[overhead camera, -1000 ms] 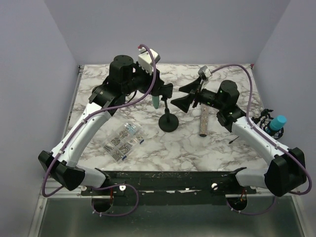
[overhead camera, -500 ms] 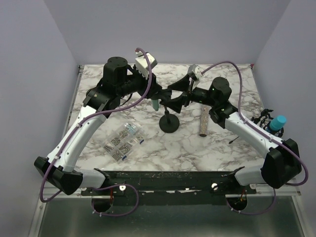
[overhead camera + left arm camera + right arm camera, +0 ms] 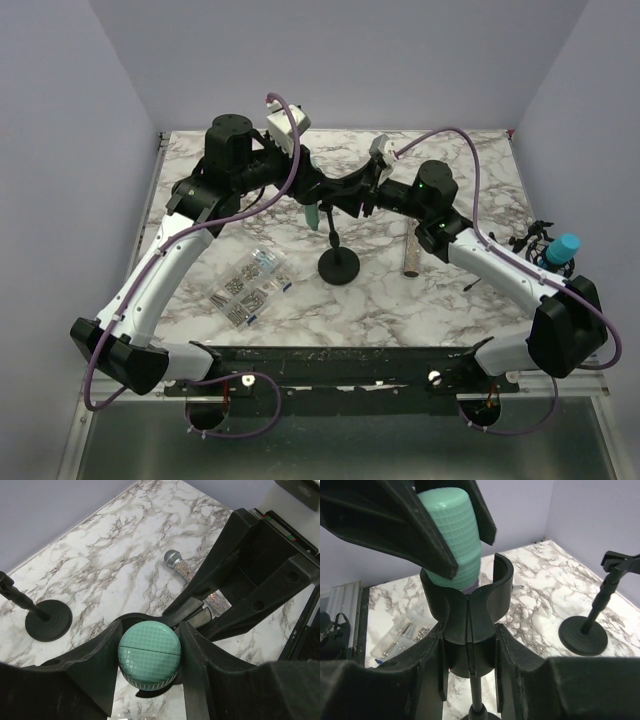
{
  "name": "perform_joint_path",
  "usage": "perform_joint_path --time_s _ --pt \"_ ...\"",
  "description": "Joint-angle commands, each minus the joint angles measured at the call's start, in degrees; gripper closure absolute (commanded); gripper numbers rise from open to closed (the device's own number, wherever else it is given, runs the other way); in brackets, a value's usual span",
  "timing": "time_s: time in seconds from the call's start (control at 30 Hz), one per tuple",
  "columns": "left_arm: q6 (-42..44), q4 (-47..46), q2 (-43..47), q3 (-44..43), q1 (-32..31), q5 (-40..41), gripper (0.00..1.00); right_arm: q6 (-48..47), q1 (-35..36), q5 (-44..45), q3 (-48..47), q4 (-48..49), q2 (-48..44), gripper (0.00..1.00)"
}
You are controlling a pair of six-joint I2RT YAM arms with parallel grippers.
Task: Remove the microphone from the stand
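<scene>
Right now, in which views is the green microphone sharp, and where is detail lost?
Left wrist view: green microphone sharp, its grid clear; the dark left end effector shows little detail. Right wrist view: microphone sharp, black stand clip lacking detail. Top external view: even light, microphone small and mostly hidden.

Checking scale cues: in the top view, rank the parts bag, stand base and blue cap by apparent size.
1. parts bag, largest
2. stand base
3. blue cap, clearly smallest
</scene>
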State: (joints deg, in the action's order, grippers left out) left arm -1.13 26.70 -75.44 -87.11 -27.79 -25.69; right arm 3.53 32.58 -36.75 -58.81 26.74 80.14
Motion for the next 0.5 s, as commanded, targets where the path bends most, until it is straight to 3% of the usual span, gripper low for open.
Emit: perform_joint_path --time_s 0.0,0.27,0.47 --pt "-1.87 -0.81 1.52 0.89 0.03 -3.01 1.00 -0.87 0.47 3.60 1.17 2.49 -0.71 0.99" --pt "-5.26 -4.52 5.08 2.32 1.26 -2.08 1.00 -2.93 0.47 4.46 2.78 0.30 -1.33 0.99" --pt "-11.03 -9.87 10.68 3.41 6.09 -3.93 1.00 -4.79 0.48 3.93 4.35 -0.37 -1.67 0.99"
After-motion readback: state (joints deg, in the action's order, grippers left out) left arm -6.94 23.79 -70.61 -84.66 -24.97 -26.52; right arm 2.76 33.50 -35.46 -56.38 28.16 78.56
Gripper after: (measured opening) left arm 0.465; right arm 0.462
